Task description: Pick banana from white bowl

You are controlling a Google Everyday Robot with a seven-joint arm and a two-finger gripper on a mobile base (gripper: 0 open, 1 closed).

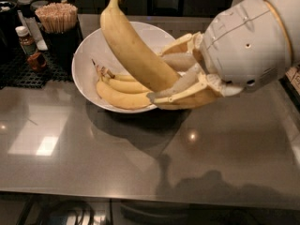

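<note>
The banana (pixel 133 48) is long, thick and yellow with a dark stem tip at the top. It is lifted clear of the white bowl (pixel 89 55), tilted with its stem up and to the left. My gripper (pixel 176 78) is shut on the banana's lower end, in front of the bowl's right side and above its rim. A few shorter bananas (pixel 119 92) lie in the bowl's bottom. The gripper's fingers hide the bowl's right edge.
A dark cup of wooden sticks (pixel 57 18) stands left of the bowl on a black mat (pixel 23 74), with a small brown bottle (pixel 27 41) beside it. The grey counter (pixel 140 158) stretches in front of the bowl.
</note>
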